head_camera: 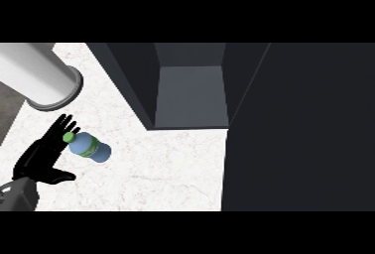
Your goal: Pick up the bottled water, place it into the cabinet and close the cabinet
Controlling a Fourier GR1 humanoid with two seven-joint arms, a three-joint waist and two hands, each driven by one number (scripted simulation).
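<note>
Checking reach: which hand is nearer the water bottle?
Left. The left hand is open right beside the water bottle, fingers by its cap. The right hand isn't in view.

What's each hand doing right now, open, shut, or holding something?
Left hand: open, fingers straight, right beside the bottled water near its green cap; not curled round it.
Right hand: not in view.

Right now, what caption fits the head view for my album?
Left hand open beside the water bottle on the counter, with the dark cabinet standing open.
</note>
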